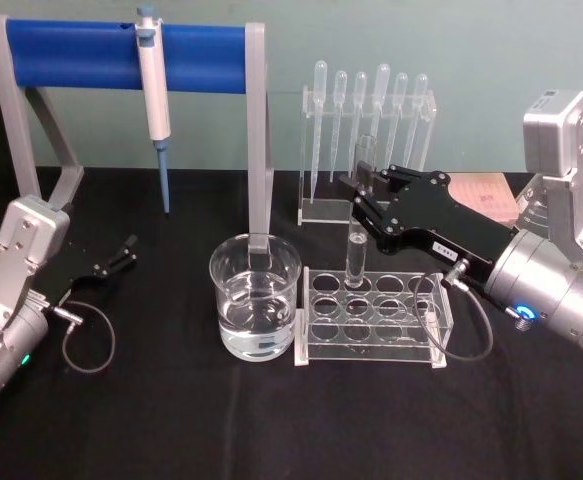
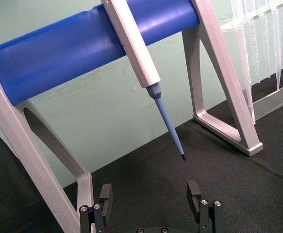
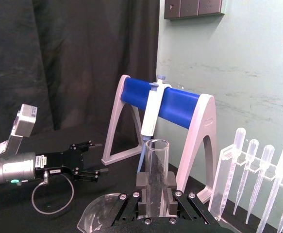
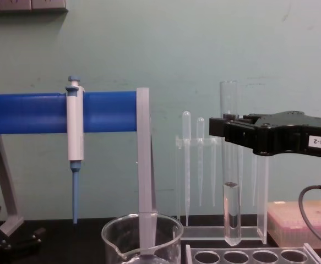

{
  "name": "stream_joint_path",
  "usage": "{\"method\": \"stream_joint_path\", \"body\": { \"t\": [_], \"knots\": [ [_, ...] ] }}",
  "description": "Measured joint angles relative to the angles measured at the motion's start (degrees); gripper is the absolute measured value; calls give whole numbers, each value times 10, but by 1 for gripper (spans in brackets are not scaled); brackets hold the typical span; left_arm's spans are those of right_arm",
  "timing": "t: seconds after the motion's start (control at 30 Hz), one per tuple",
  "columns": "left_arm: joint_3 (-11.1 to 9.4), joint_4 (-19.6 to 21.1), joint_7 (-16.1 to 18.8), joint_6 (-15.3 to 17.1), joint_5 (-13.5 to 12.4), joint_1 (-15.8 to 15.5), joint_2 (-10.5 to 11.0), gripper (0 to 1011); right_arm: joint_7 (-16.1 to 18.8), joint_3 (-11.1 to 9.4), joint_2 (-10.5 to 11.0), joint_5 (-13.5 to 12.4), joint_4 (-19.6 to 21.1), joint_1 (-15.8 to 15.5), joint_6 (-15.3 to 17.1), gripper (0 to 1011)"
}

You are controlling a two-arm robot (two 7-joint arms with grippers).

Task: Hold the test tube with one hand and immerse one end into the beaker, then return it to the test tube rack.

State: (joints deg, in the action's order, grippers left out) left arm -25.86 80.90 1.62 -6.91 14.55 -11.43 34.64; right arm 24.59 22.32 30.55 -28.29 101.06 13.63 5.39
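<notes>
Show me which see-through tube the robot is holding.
The wide glass test tube, pinched upright by the right gripper over the rack. The skinny droppers hang untouched behind.

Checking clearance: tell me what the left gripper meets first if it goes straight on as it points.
Probably the pipettor's blue tip, hanging ahead of the left gripper; depth is unclear.

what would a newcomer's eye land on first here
The right gripper grips a test tube upright over the clear rack at centre right, with liquid in the tube's bottom. Left of the rack stands a half-full beaker; the left gripper sits open at far left.
</notes>
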Motion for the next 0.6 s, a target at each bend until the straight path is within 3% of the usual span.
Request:
{"method": "stream_joint_path", "body": {
  "t": [0.6],
  "knots": [
    [0,0,0,0,0,0,0,1000,0,0,0,0,0,0,0,225]
  ]
}}
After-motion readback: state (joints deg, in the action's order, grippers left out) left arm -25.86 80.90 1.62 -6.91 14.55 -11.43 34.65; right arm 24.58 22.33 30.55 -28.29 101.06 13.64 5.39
